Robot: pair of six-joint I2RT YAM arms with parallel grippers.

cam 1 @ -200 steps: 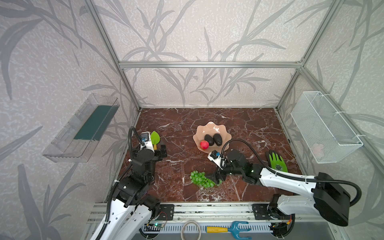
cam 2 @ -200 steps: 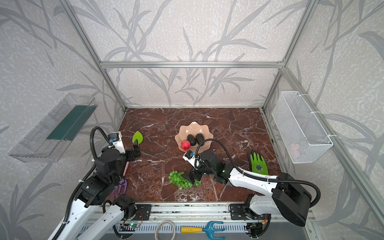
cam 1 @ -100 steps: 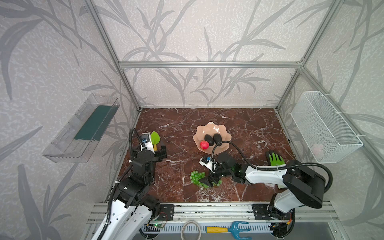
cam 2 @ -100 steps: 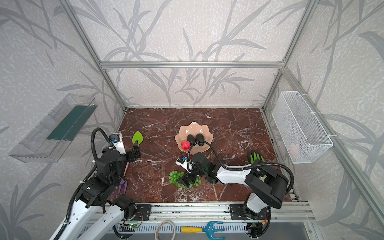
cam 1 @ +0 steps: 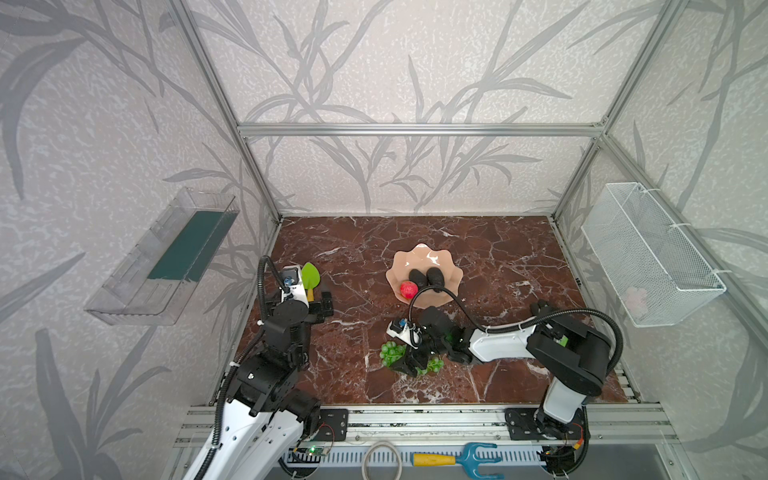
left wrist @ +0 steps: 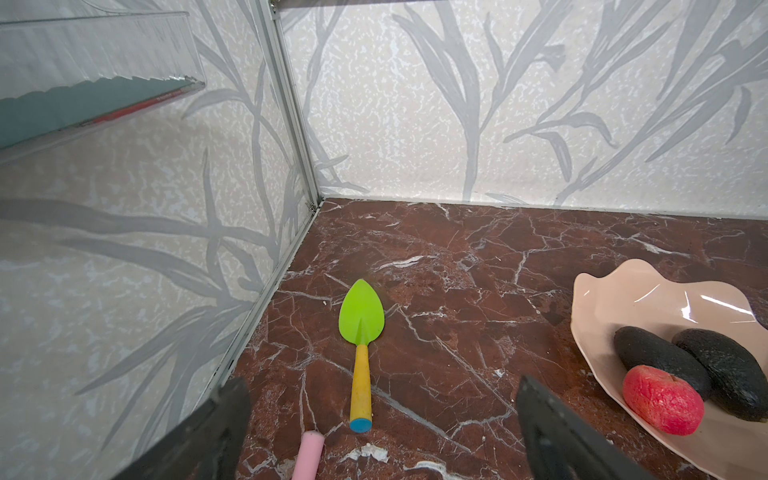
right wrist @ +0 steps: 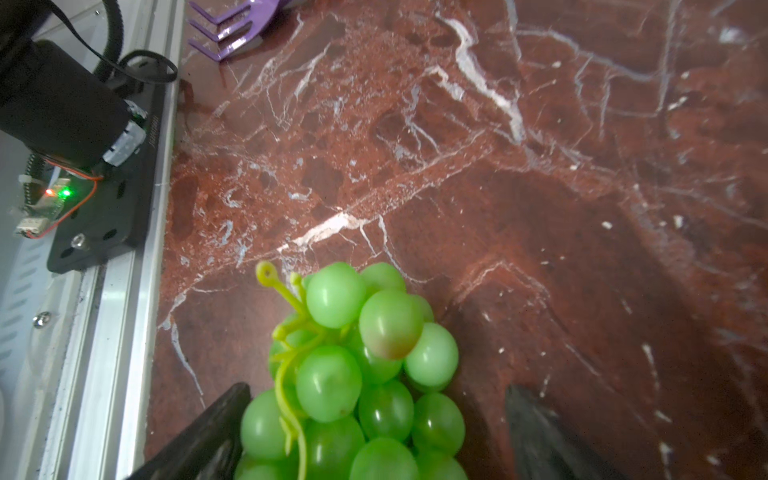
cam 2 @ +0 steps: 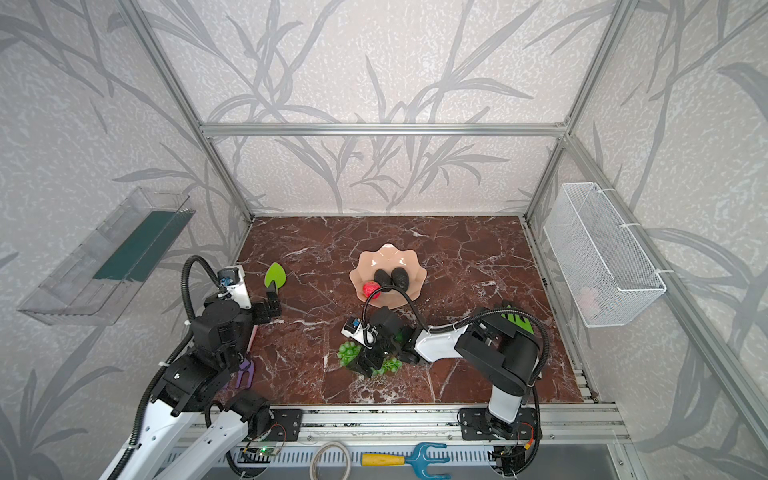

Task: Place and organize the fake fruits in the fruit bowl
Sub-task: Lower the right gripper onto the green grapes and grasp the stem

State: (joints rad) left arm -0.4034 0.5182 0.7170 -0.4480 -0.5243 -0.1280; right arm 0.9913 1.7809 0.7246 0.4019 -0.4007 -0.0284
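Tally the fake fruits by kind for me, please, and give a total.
Avocados: 2
Red fruit: 1
Grape bunch: 1
Total: 4

No lettering is legible anywhere — none whatsoever.

This was a robotics lab test cell rather than a lived-in room: an aluminium-profile frame (cam 1: 415,129) walled with leaf-patterned wallpaper panels (cam 1: 415,62) enclosed a small marble-look bench (cam 1: 498,257). A left robot arm (cam 1: 257,386) and a right robot arm (cam 1: 498,345) were bolted to a slotted rail (cam 1: 415,419) along its front, beside an exposed, lit circuit board (right wrist: 45,199).
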